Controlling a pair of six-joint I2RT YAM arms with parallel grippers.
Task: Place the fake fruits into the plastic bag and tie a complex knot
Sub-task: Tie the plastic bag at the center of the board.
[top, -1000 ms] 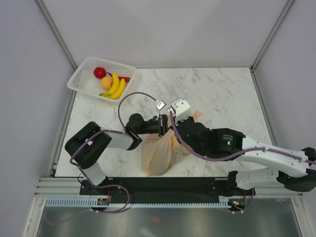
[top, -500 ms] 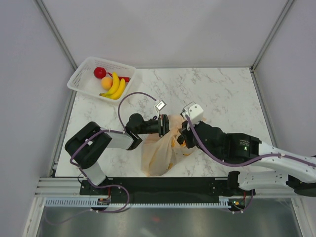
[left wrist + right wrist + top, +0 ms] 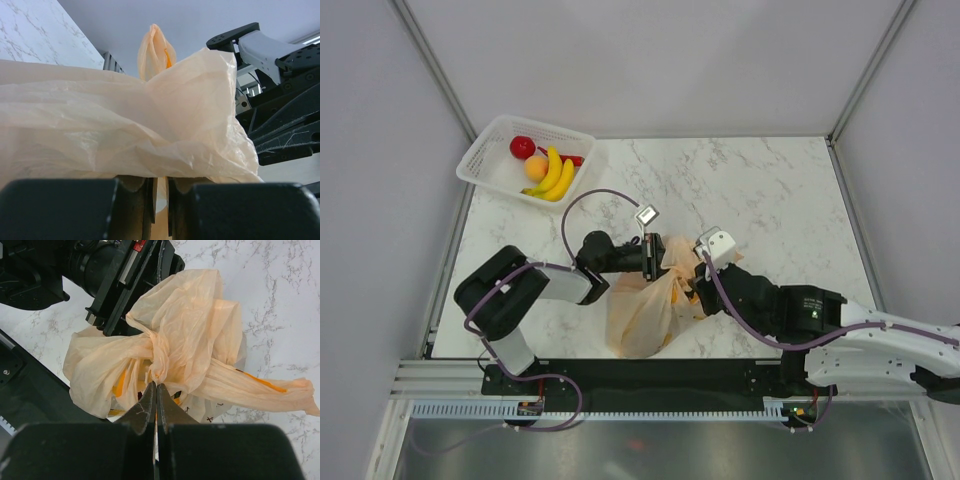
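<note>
Knotted bag at the near edge, both my grippers on it.
The plastic bag (image 3: 638, 315) sits at the table's (image 3: 780, 190) near edge, about mid-width, with yellow-orange showing through the film. My right gripper (image 3: 156, 389) has its fingers pressed together, tips right at the knot (image 3: 159, 355); can't tell if film is caught. My left gripper (image 3: 160, 185) is clamped on a fold of bag film beside the knot. Far left corner: white basket (image 3: 480, 165) with bananas (image 3: 553, 175), apple (image 3: 522, 147) and peach (image 3: 535, 167).
</note>
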